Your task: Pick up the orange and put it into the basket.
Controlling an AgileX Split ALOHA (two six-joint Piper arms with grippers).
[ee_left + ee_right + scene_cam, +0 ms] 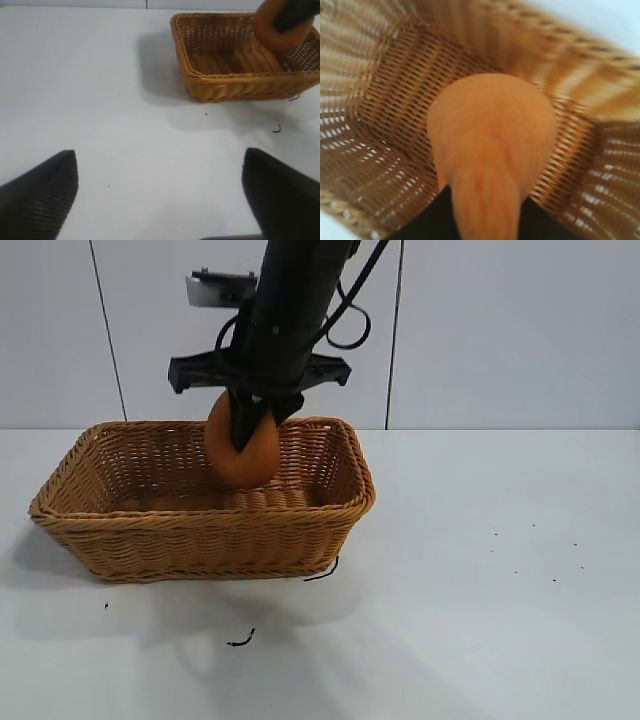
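The orange hangs over the inside of the tan wicker basket, above its floor and near its middle. My right gripper comes down from above and is shut on the orange, with one dark finger crossing the fruit's front. In the right wrist view the orange fills the middle, its narrow top between the dark fingers of the right gripper, with the basket's weave all around below. My left gripper is open over bare table, well away from the basket.
The basket stands on a white table in front of a pale wall. A few small dark scraps lie on the table near the basket's front. The left arm is outside the exterior view.
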